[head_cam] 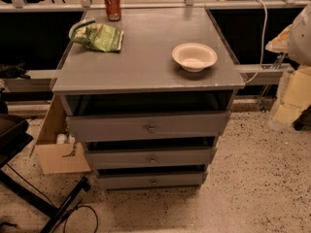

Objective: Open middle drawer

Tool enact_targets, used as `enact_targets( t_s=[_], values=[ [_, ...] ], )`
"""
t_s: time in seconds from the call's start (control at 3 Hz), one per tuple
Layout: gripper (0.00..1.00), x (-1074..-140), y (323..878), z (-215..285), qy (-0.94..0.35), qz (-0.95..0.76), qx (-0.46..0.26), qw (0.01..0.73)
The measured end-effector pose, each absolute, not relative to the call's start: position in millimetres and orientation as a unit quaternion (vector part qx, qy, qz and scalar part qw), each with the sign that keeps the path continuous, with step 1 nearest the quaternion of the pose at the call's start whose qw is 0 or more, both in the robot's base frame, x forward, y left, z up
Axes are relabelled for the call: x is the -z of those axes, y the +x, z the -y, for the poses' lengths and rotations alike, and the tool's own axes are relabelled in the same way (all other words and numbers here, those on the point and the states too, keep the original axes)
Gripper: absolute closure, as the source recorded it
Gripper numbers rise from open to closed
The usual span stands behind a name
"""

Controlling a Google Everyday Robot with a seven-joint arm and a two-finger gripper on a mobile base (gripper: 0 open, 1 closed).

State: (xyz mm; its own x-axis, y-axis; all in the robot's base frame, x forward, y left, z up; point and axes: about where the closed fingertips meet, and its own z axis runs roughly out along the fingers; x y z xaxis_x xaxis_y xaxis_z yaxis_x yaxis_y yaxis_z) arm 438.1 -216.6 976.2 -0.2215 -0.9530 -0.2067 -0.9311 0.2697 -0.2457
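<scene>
The grey cabinet (146,64) has three drawers stacked in its front. The middle drawer (121,158) is a low grey panel with a small round metal knob (152,160) at its centre. A narrow dark gap shows above the panel. The taller top drawer (107,127) sits above it and the narrow bottom drawer (126,180) below it. My gripper (297,103) is at the right edge of the view, pale and partly cut off. It is well to the right of the cabinet, above the floor, and touches no drawer.
On the cabinet top stand a red can (112,5), a green chip bag (99,37) and a white bowl (194,57). A cardboard box (60,154) stands left of the drawers. Black stand legs (48,205) and a cable cross the speckled floor at lower left.
</scene>
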Motion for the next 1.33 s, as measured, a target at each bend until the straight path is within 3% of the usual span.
enact_targets(
  t_s=[0.67, 1.33],
  values=[
    [0.00, -938.5, 428.5, 214.9, -0.603, -0.776, 0.066, 0.172],
    [0.00, -781.5, 432.9, 207.6, -0.616, -0.770, 0.086, 0.142]
  ],
)
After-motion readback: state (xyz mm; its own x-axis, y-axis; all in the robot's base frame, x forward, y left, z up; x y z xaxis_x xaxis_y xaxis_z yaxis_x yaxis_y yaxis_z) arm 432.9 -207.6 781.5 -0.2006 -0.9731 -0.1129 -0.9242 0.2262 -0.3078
